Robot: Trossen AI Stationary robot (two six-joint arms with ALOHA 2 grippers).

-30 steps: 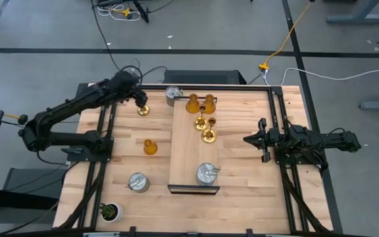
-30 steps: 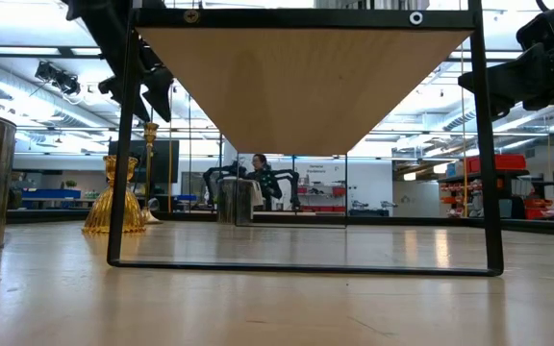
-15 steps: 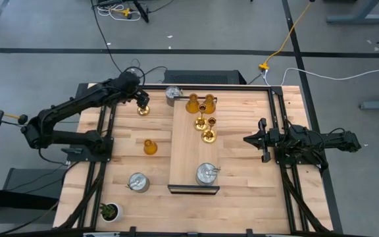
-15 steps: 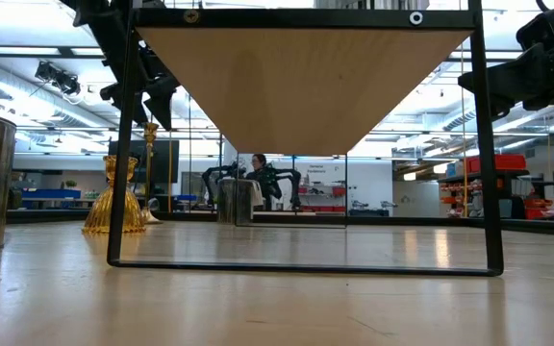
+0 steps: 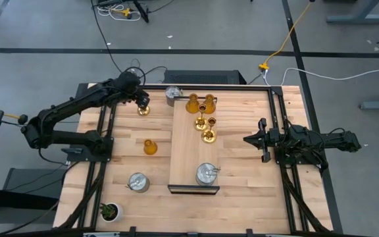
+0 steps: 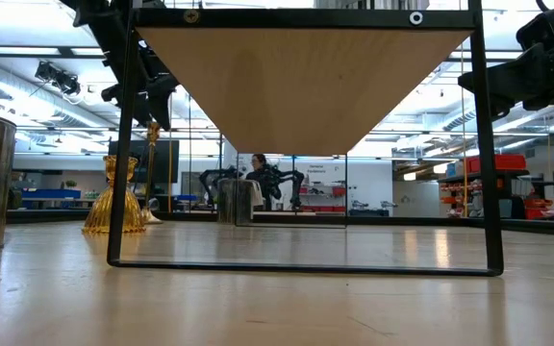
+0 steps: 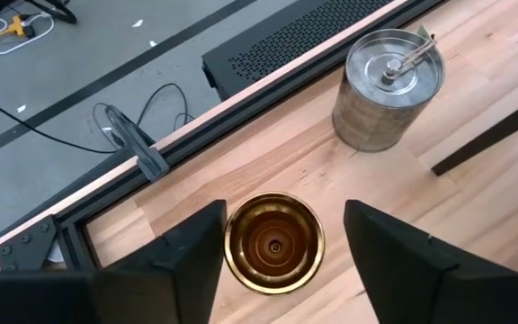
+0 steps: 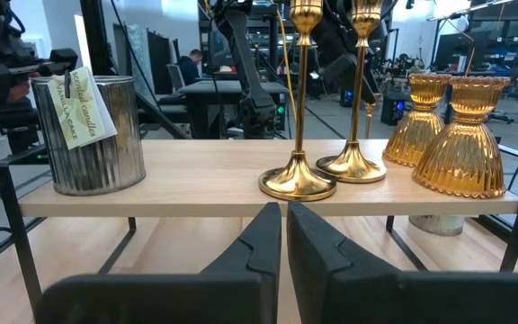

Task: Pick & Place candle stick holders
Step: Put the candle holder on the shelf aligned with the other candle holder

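A gold thin-stemmed holder (image 5: 143, 110) stands upright on its round base near the table's far left; the left wrist view shows it from above (image 7: 274, 243). My left gripper (image 7: 283, 214) hangs over it, open, one finger on either side of its top and apart from it. On the raised wooden shelf (image 5: 186, 158) stand two amber holders (image 5: 201, 103), two gold ones (image 5: 205, 130) and a silver one (image 5: 206, 174). More holders stand on the table: a silver (image 5: 174, 95), an amber (image 5: 150, 147) and another silver (image 5: 137, 182). My right gripper (image 5: 247, 139) waits shut at the right.
The shelf stands on thin black legs (image 6: 118, 144) in the table's middle. A small potted plant (image 5: 110, 211) sits at the near left corner. Black rails (image 7: 268, 81) run along the far edge. Bare wood lies between the shelf and the right arm.
My left gripper's fingers have come somewhat closer together around the gold holder's top. The holder stands where it was.
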